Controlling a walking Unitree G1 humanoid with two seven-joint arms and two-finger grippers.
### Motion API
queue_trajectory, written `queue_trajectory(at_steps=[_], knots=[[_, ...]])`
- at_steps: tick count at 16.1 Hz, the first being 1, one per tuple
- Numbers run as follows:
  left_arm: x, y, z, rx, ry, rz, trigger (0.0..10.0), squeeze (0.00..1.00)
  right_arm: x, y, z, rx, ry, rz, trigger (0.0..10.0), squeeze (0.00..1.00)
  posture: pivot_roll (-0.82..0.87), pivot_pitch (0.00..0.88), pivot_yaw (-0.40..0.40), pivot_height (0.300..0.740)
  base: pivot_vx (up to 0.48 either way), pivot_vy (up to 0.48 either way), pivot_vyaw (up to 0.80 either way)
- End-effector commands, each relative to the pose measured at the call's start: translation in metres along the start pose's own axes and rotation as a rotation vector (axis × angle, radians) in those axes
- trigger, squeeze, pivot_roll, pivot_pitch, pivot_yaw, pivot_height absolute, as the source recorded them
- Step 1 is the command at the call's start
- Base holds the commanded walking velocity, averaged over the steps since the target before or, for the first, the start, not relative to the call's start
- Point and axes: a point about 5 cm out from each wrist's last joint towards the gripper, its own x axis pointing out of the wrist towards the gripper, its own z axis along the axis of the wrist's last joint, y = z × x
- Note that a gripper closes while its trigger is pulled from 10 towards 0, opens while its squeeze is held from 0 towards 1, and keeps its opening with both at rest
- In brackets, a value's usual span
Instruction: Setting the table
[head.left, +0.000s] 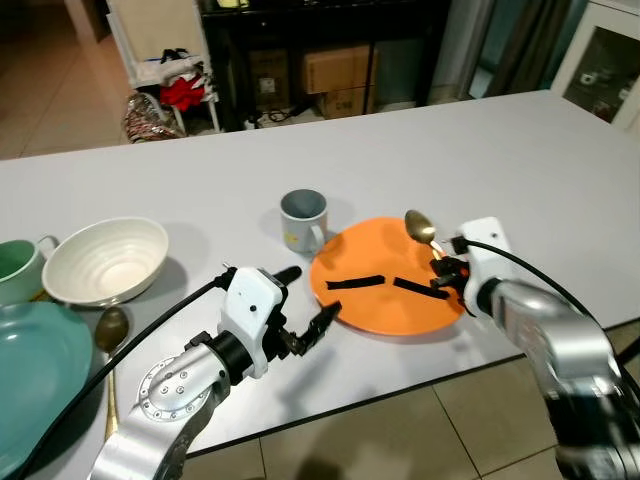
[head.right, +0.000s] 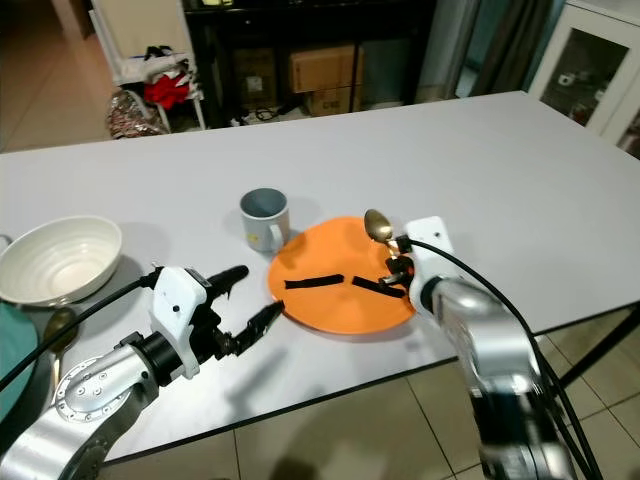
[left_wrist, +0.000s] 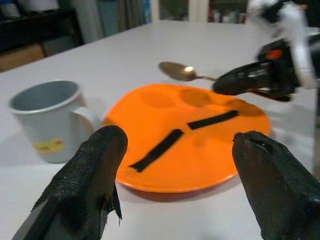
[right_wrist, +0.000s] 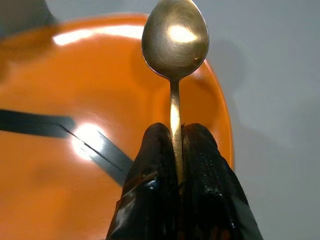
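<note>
An orange plate (head.left: 400, 300) with two black strips lies on the white table (head.left: 480, 150) near its front edge. My right gripper (head.left: 447, 270) is shut on the handle of a brass spoon (head.left: 419, 227), whose bowl hovers over the plate's far right rim (right_wrist: 175, 37). My left gripper (head.left: 310, 305) stands open just left of the plate, its fingers (left_wrist: 92, 175) spread with nothing between them. A grey mug (head.left: 303, 218) stands behind the plate's left side.
A white bowl (head.left: 104, 260), a green mug (head.left: 18, 270), a teal plate (head.left: 30, 370) and a second brass spoon (head.left: 110, 330) sit at the table's left. Dark shelves with boxes (head.left: 335, 70) stand beyond the far edge. Tiled floor (head.left: 420, 420) lies below the front edge.
</note>
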Motion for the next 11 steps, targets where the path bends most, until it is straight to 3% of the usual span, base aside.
queue_trajectory(at_steps=[1,5,11], knots=[[0.000,0.000,0.006,0.012,-0.010,-0.017,10.0,0.00,0.005,0.002,0.004,-0.019,0.000,0.014,10.0,0.00,0.00,0.000,0.033,0.740,0.000,0.000,0.00],[-0.006,-0.005,0.006,0.004,0.012,-0.064,10.0,0.00,0.022,0.008,0.001,-0.010,0.037,0.076,10.0,0.00,0.01,0.000,0.026,0.740,0.000,0.000,0.00],[-0.008,-0.006,0.007,0.007,0.023,-0.078,10.0,0.00,0.033,0.016,0.003,-0.020,0.032,0.123,10.0,0.00,0.02,0.000,0.026,0.740,0.000,0.000,0.00]])
